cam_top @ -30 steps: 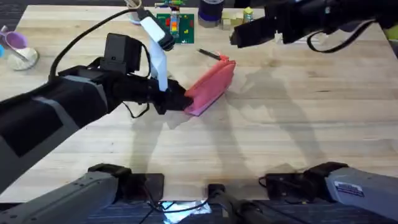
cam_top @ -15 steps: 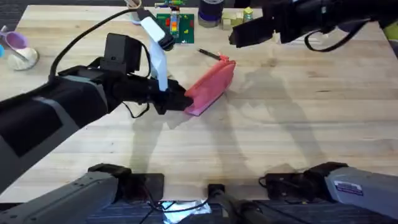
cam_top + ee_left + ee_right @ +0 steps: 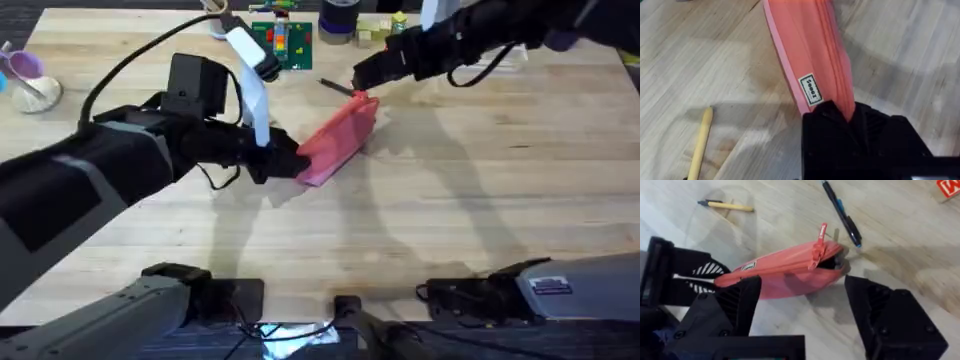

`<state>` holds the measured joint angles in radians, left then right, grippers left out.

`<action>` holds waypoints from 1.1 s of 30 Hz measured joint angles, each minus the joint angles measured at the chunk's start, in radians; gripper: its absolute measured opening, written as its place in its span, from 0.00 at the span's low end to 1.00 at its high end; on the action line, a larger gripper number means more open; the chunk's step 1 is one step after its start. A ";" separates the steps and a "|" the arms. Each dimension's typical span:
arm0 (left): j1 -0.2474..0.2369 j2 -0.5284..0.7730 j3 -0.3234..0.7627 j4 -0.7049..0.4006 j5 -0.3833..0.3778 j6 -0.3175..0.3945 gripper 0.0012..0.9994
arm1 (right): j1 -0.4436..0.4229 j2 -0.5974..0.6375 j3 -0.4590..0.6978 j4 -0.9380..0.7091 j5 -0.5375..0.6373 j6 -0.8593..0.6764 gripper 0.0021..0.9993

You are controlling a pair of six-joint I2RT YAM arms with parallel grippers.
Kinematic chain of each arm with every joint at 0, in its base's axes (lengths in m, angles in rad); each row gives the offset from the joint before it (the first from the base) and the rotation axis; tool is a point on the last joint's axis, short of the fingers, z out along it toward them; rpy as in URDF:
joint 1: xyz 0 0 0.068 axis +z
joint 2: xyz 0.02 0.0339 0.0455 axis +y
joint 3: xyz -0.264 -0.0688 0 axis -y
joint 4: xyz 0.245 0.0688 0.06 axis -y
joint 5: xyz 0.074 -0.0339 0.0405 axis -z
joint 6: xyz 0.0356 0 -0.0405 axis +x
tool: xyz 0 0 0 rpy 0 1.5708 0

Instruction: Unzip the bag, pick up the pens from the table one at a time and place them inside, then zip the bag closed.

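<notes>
Bag: the pink bag (image 3: pixel 338 140) lies near the middle of the table (image 3: pixel 480 230), slanting away from the left arm; its zip pull (image 3: pixel 819 239) stands at the far end, where a small dark gap shows.
Zip: mostly shut along its length as far as the right wrist view shows, so the unzipping looks barely begun or not yet done.
Left gripper: the left gripper (image 3: pixel 290 160) is clamped on the near end of the bag, the pink fabric pinched between its black fingers (image 3: pixel 827 125), beside the small white label (image 3: pixel 810 90).
Right gripper: the right gripper (image 3: pixel 802 297) hovers over the far end of the bag with its fingers spread wide apart, holding nothing, near the zip pull but not touching it.
Pens: both lie outside the bag. The black pen (image 3: pixel 841 212) rests on the table just beyond the bag's far end; the yellow pen (image 3: pixel 726 205) lies on the wood off to the side of the bag, near the left gripper.
Left to do: open the zip, put in both pens one by one, close the zip.
Around: a green block toy (image 3: pixel 283 40) and a small white cup (image 3: pixel 35 90) stand toward the far edge, well apart from the bag.
In the way: the black pen lies close to the zip end, so I judge a reach for the pull could nudge it.
</notes>
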<state>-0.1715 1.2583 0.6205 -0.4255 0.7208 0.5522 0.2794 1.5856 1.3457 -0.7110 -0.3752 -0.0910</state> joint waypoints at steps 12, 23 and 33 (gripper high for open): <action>0.000 0.000 0.000 0.000 0.000 0.000 0.04 | 0.036 0.103 0.000 0.134 0.000 -0.001 1.00; 0.000 0.000 0.000 0.000 0.000 0.000 0.04 | 0.047 0.208 0.000 0.183 0.000 -0.007 1.00; 0.000 0.000 0.000 0.000 0.000 0.000 0.04 | 0.047 0.247 0.000 0.195 0.001 -0.007 0.99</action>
<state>-0.1715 1.2583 0.6205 -0.4255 0.7208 0.5522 0.3264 1.8329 1.3457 -0.5161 -0.3745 -0.0983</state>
